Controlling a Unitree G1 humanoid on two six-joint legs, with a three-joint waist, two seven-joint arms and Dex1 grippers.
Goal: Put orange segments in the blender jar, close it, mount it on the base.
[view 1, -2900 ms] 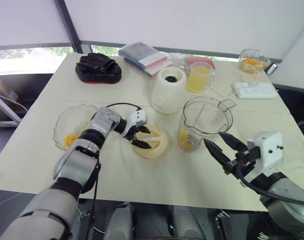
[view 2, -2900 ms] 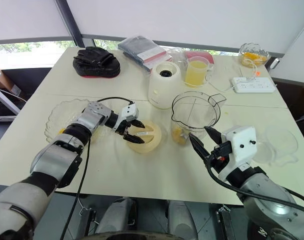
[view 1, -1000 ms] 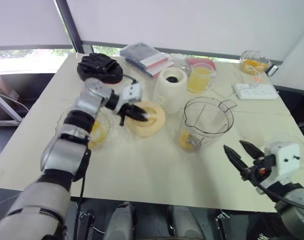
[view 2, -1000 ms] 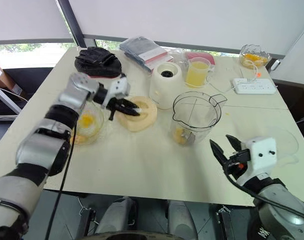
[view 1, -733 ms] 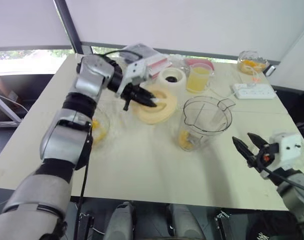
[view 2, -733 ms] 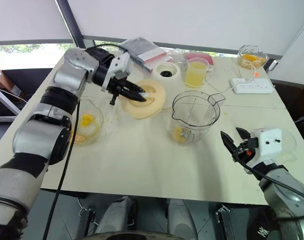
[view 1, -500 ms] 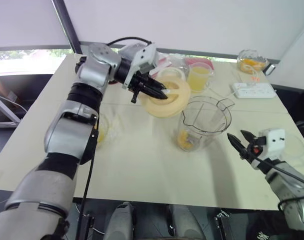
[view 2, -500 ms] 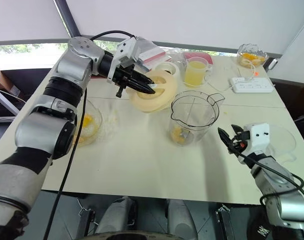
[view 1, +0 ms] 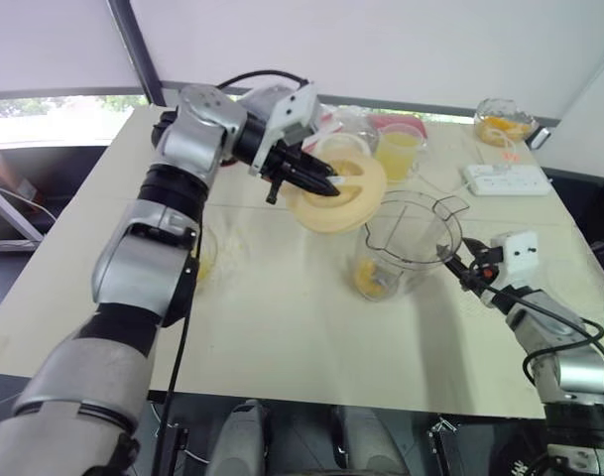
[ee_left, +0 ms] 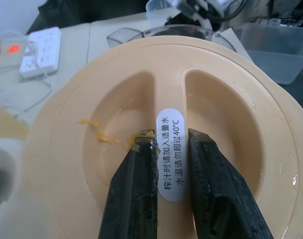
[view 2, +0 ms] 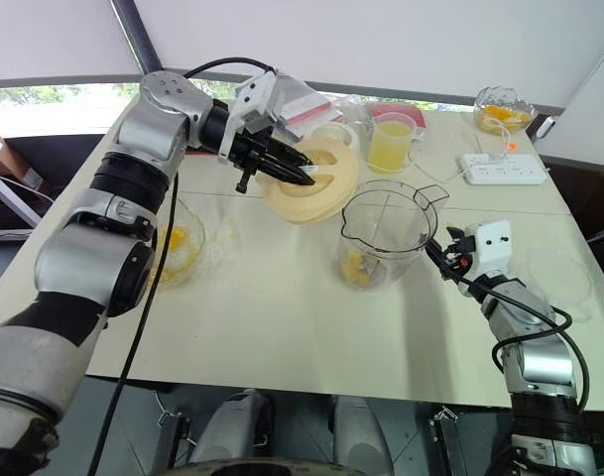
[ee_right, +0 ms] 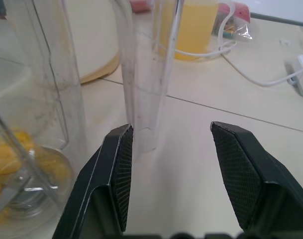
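The clear blender jar (view 1: 409, 243) stands on the table with orange segments (view 1: 371, 280) around its blade. Its cream lid (view 1: 343, 194) hangs tilted in the air just left of the jar's rim. My left gripper (ee_left: 168, 137) is shut on the lid's labelled centre ridge. The white blender base (view 2: 326, 134) stands behind the lid, partly hidden by it. My right gripper (view 1: 460, 270) is open at the jar's right side. In the right wrist view the jar's handle (ee_right: 144, 74) stands just ahead of the left finger, and nothing lies between the fingers (ee_right: 119, 164).
A glass bowl (view 2: 178, 248) with orange segments sits at the left under my left arm. Behind the jar are a cup of juice (view 1: 398, 154), a white power strip (view 1: 505, 178) and a far bowl (view 1: 502, 119). A clear container (view 2: 559, 273) lies at the right edge.
My left gripper has lifted the lid off the table and carried it up and right to the jar's rim. My right gripper has moved down to the jar's handle.
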